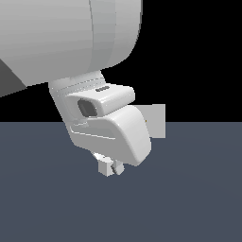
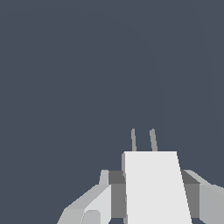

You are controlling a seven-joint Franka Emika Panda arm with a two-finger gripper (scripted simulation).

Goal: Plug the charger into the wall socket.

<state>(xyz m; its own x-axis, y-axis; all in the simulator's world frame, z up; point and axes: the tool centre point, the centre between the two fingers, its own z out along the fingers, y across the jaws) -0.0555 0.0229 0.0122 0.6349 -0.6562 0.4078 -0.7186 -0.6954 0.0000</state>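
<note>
The gripper (image 2: 151,192) holds the charger (image 2: 153,188) clamped, prongs (image 2: 143,140) free. The wall socket (image 1: 156,120) stands apart behind; insertion remains, I judge.

Smooth glossy white arm shell (image 1: 113,127), matt off-white charger (image 2: 153,188) (plain grey prongs (image 2: 152,140)), flat matt slate floor (image 1: 189,198), dull pale socket plate (image 1: 157,120)

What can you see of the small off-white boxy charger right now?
The small off-white boxy charger looks like plain matte plastic, with two thin grey prongs projecting from its far end. It sits clamped between the gripper's dark pads, one on each side. In the exterior view it shows only partly under the hand, above the dark floor.
</note>
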